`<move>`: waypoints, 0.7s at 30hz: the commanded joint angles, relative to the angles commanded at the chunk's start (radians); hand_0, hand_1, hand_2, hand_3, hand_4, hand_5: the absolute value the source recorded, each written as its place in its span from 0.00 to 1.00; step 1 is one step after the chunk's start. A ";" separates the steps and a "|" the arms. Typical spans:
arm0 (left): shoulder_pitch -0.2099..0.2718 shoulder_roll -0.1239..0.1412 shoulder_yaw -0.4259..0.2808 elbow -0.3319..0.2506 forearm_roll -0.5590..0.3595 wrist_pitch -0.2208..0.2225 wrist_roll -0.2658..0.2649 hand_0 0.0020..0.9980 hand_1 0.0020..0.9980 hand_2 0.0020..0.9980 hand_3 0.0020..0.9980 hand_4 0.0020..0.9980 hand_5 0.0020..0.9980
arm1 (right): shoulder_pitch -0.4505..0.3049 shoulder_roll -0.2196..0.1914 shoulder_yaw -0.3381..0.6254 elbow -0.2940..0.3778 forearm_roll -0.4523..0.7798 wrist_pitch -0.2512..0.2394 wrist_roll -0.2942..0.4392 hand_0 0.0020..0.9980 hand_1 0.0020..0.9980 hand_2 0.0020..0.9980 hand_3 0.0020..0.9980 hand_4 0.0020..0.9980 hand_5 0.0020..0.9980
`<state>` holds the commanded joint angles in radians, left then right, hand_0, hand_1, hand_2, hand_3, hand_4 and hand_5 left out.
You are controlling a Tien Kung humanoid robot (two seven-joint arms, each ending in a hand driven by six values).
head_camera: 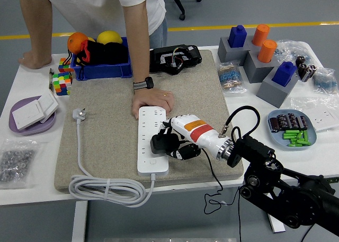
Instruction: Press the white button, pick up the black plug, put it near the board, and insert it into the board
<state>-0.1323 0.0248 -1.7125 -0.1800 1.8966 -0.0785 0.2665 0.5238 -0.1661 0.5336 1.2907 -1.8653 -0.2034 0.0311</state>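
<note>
A white power strip [152,140] lies lengthwise on the beige mat [108,120], its small white button near its near end. My right hand [175,141] is shut on the black plug [161,143] and holds it over the strip's right edge, around the middle sockets. The plug's black cable [216,186] trails off the table's near edge. A person's hand [150,101] rests on the strip's far end and holds it down. My left arm is out of view.
The strip's own white cord [103,189] coils at the mat's near left, its plug [79,114] at the left. A blue bin [100,54] and a black device [175,58] stand behind. A plate of batteries [291,128] and grey blocks [259,62] are at the right.
</note>
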 joint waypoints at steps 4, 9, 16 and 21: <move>0.002 0.000 -0.001 0.000 -0.002 0.001 0.001 0.83 0.79 0.76 0.80 0.57 0.48 | 0.003 -0.002 -0.004 -0.009 -0.003 0.003 -0.004 0.27 0.39 0.38 0.55 0.81 0.00; 0.002 0.000 -0.001 0.000 0.002 -0.001 0.002 0.83 0.79 0.76 0.80 0.57 0.48 | 0.004 -0.003 -0.013 -0.010 -0.004 0.006 -0.008 0.27 0.39 0.38 0.55 0.81 0.00; 0.006 0.001 0.000 0.000 0.001 -0.001 0.003 0.83 0.79 0.76 0.80 0.57 0.48 | 0.004 -0.007 -0.028 0.001 -0.006 0.009 -0.014 0.27 0.39 0.38 0.55 0.81 0.00; 0.006 0.002 0.000 0.000 0.005 -0.002 0.003 0.83 0.79 0.76 0.80 0.57 0.48 | 0.009 -0.003 -0.031 -0.001 -0.017 0.003 -0.015 0.27 0.38 0.38 0.55 0.80 0.00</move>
<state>-0.1266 0.0269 -1.7124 -0.1800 1.9019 -0.0807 0.2698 0.5324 -0.1687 0.5029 1.2893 -1.8826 -0.2008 0.0159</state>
